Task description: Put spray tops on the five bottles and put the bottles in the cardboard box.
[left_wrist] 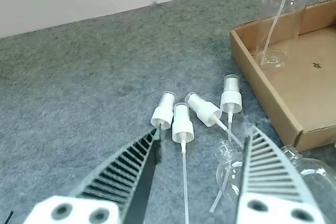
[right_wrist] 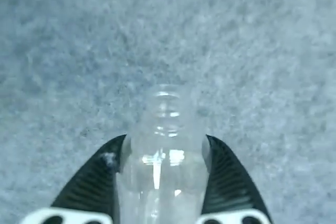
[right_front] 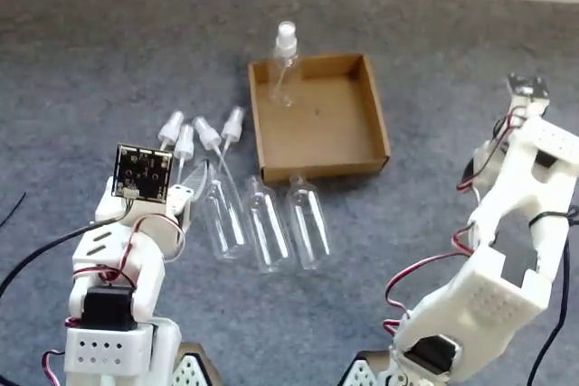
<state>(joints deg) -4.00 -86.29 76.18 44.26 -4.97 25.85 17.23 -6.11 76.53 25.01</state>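
Taking the high view as a clock face with the arm bases at six: nearest, at about four o'clock, the right arm sits folded back. Its right gripper [right_wrist: 167,145] is clamped on an uncapped bottle [right_wrist: 167,129], with the pads pressed to the shoulders on both sides. The open threaded neck sticks out past the fingertips over the grey mat [right_wrist: 63,35]. That grip looks chosen to leave the mouth free, so a top can go in without the jaws blocking it.

At about eight o'clock the left gripper [left_wrist: 203,134] is spread wide and holds nothing. One finger lies beside the leftmost spray top, the other over the neck of the nearest lying bottle. It seems set to close on one of the four spray tops [right_front: 204,131], which lie in a loose fan just beyond its tips, heads toward twelve and dip tubes trailing back toward six.

Near the centre, three bottles [right_front: 269,225] lie side by side on the mat, uncapped, with their necks toward twelve and almost at the box's near wall. They are probably parked there within reach of both arms.

Farthest out, at twelve, the cardboard box [right_front: 339,128] is open. One capped bottle [right_front: 284,70] stands upright in its far corner at eleven, so one of the five looks finished
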